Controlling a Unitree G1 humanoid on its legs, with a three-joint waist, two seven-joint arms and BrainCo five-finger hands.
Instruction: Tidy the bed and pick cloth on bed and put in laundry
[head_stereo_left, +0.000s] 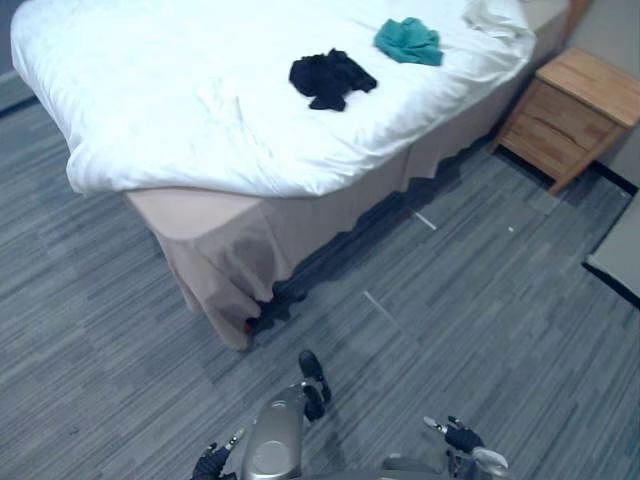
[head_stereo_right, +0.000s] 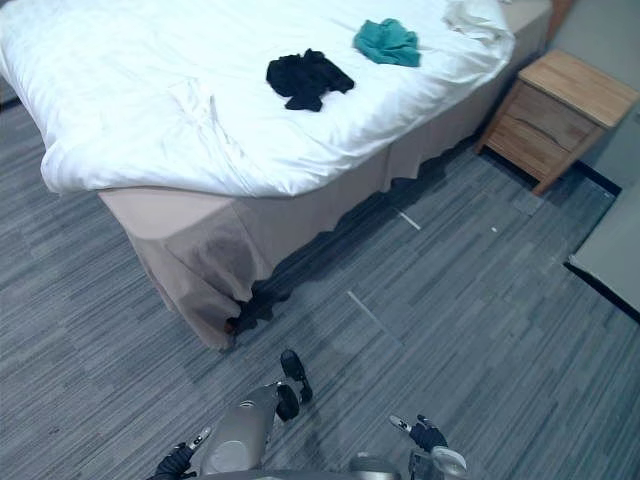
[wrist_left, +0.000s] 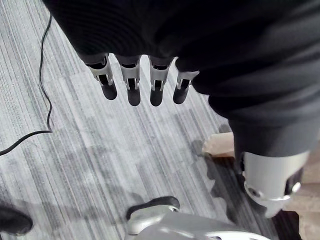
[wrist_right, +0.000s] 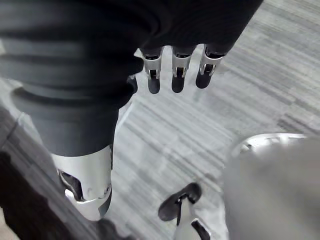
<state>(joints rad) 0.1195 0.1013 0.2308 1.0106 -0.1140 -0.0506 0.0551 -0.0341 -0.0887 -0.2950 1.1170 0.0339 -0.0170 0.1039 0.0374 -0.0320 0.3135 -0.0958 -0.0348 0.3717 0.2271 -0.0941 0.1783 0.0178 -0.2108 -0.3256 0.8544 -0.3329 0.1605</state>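
Fingers (wrist_left: 133, 86) of the left hand (wrist_left: 165, 35) hang straight and released over the bare floor (wrist_left: 100, 150), grasping nothing. Those of the right hand (wrist_right: 176, 70) hang the same way, slack and empty. Well ahead of both sets of fingers stands the bed (head_stereo_left: 180, 110), its near corner and skirt the closest part to them. Farther on, well in from that edge, the black cloth (head_stereo_left: 330, 78) lies bunched on the duvet. Beyond it, a little to the right, lies the teal cloth (head_stereo_left: 408, 41); both are far out of the fingers' reach. A nightstand (head_stereo_left: 570, 110) sits off to the right, past the bed.

Risks, as I judge them: the cloths lie deep on the mattress, so a reach from the corner would mean a long lean (bad on two legs). Fingers closing on the black heap could pinch the white duvet under it and drag it, untidying the bed. A loose heap may also trail or shed a piece when carried.
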